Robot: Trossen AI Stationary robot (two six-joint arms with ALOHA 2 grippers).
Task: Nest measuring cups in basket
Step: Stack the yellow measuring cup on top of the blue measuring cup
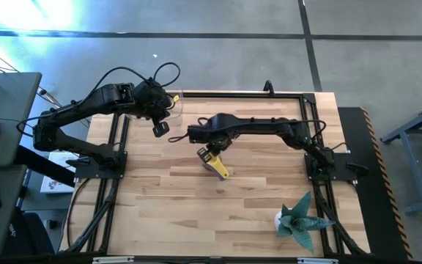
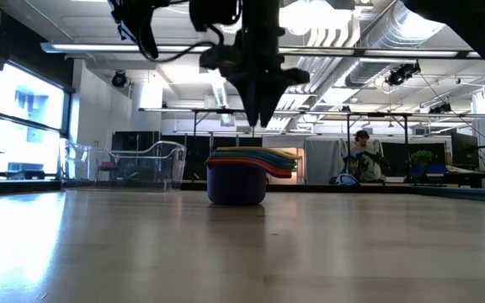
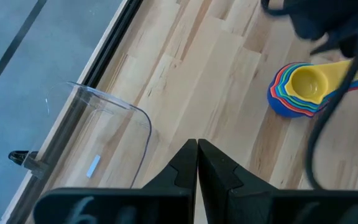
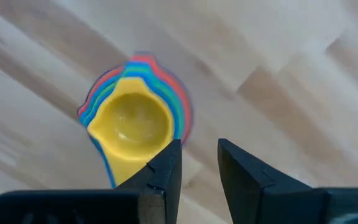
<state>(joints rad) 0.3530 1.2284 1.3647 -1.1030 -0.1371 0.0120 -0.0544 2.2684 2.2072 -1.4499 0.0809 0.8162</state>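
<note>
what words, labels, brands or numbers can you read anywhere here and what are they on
None can be read.
The small pale sticker on the clear basket looks blank.
The papers beside the table's left edge carry print too small to read.
The stack of measuring cups shows no markings.
The grippers show none.

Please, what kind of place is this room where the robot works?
Probably a robotics lab or workshop in an industrial hall. The low view shows exposed ceiling ducts and more framed workbenches behind; the high view shows a bare concrete floor around the wooden table.
</note>
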